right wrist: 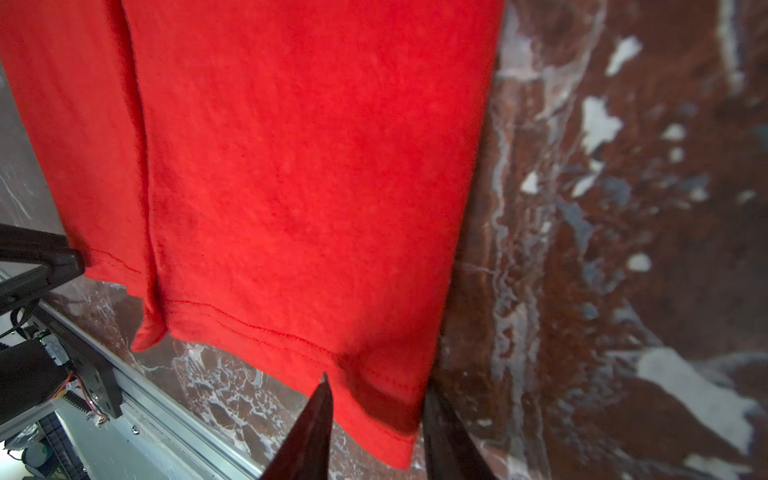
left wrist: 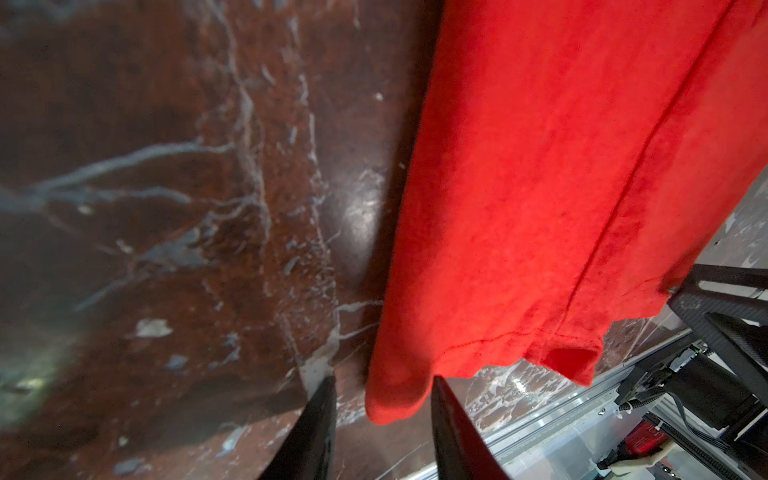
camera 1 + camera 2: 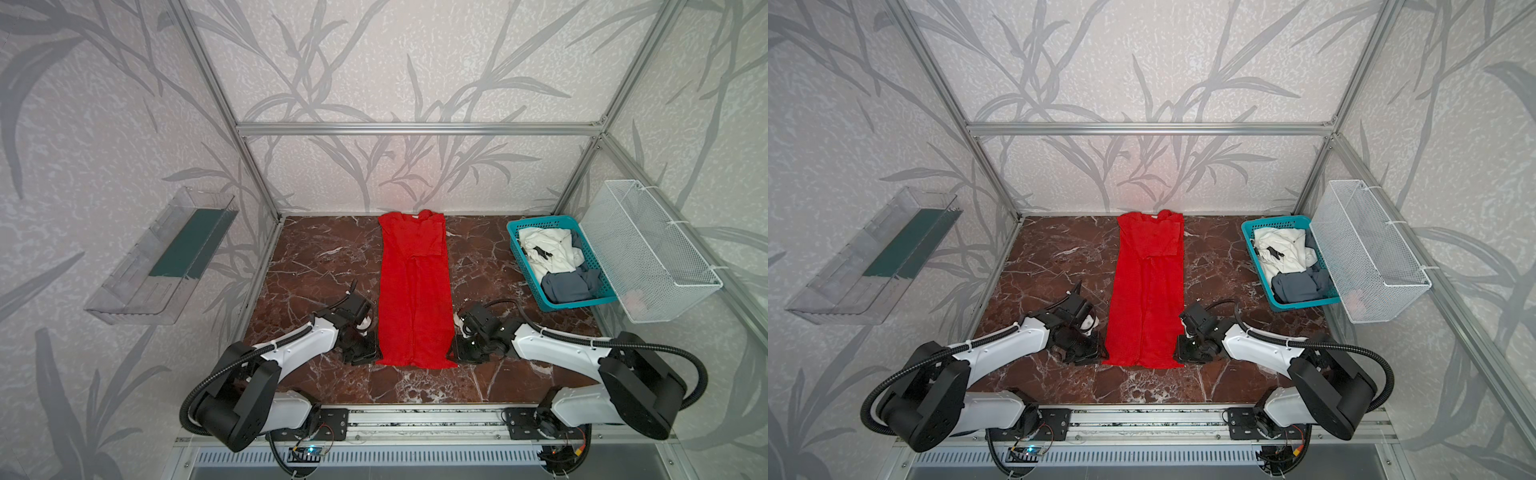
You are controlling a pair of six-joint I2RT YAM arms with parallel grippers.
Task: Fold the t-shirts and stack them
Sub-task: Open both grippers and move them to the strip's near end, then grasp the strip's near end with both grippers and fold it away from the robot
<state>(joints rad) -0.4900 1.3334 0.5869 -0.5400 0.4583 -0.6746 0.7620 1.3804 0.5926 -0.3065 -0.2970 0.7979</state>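
A red t-shirt (image 3: pixel 413 291) (image 3: pixel 1148 291) lies folded into a long narrow strip down the middle of the marble table (image 3: pixel 316 257), collar at the far end. My left gripper (image 3: pixel 368 353) (image 2: pixel 383 379) sits low at the near left hem corner, jaws apart, with that red corner (image 2: pixel 395 399) lying loose between them. My right gripper (image 3: pixel 455 353) (image 1: pixel 376 380) mirrors it at the near right hem corner (image 1: pixel 386 407), open around the cloth. A white t-shirt (image 3: pixel 548 249) with a black mark and a grey-blue t-shirt (image 3: pixel 567 286) lie crumpled in the teal basket (image 3: pixel 577 304).
The teal basket stands at the table's right far side. A white wire basket (image 3: pixel 648 249) hangs on the right wall and a clear plastic tray (image 3: pixel 166 257) on the left wall. An aluminium rail (image 3: pixel 415 415) runs along the front edge.
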